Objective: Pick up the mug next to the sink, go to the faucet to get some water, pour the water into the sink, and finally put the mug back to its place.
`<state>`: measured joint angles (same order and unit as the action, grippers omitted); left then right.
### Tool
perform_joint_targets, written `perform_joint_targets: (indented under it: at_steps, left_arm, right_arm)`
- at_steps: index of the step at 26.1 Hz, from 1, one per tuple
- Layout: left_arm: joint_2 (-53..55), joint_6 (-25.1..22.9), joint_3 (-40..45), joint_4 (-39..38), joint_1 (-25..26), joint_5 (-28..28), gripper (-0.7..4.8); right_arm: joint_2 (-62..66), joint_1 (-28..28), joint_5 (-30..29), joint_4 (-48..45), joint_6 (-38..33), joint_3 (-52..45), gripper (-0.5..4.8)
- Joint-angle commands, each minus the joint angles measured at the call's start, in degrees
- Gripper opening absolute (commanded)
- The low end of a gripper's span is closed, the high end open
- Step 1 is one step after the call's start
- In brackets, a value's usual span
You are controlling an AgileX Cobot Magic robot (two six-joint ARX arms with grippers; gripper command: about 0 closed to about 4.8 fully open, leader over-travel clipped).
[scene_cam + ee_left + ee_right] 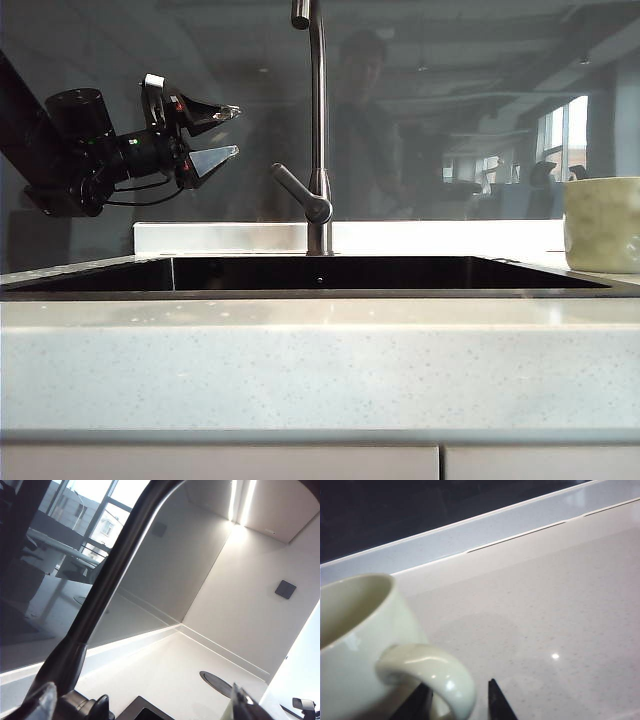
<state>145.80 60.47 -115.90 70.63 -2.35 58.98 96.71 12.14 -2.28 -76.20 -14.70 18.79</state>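
Observation:
The pale cream-green mug (603, 225) stands upright on the stone counter at the far right, beside the dark sink (320, 293). In the right wrist view the mug (355, 630) is close up, and my right gripper (460, 692) is open with its dark fingers on either side of the loop handle (430, 670); a gap shows between the handle and one finger. That gripper is out of the exterior view. My left gripper (236, 131) hangs open and empty above the sink's left end, left of the faucet (318, 120). The faucet (110, 570) runs close past the left gripper (142, 700).
A white ledge (220, 237) runs behind the sink under a dark glass wall. The faucet's lever (298, 190) angles out to the left. A round dark disc (217, 682) sits in the counter behind the sink corner (145, 712). Cabinet fronts (220, 462) lie below the counter edge.

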Motion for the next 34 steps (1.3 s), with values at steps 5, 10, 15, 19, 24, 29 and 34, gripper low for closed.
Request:
perform_joint_targets:
  at_steps: [5, 10, 15, 19, 24, 29, 34]
  left_arm:
    - [-0.4, -0.1, -0.3, 0.6, 0.1, 0.2, 4.79]
    - [-0.4, -0.1, -0.3, 0.5, 0.1, 0.2, 4.79]
    - [-0.4, -0.1, -0.3, 0.5, 0.1, 0.2, 4.79]
    - [-0.4, -0.1, -0.3, 0.5, 0.1, 0.3, 4.79]
    - [-0.4, -0.1, -0.3, 0.5, 0.1, 0.2, 4.79]
    - [-0.4, -0.1, -0.3, 0.5, 0.1, 0.2, 4.79]
    - [-0.4, -0.1, -0.3, 0.5, 0.1, 0.2, 4.79]
  right_arm:
    - [-1.1, 0.0, -4.0, -2.7, -1.9, -0.4, 1.60]
    - [-4.6, 0.0, -3.8, -3.0, -1.8, -3.1, 1.76]
    - [-8.2, 0.0, -3.5, -3.0, -1.8, -6.6, 2.30]
    - [-10.1, 0.0, -2.5, -3.0, -1.9, -8.7, 2.30]
    - [-14.9, 0.0, -2.6, -3.0, -5.1, -12.1, 1.96]
    - [-21.0, 0.0, -7.8, -2.9, -7.9, -15.4, -0.01]
    - [-26.4, 0.0, -12.9, -1.4, -12.5, -17.3, -0.03]
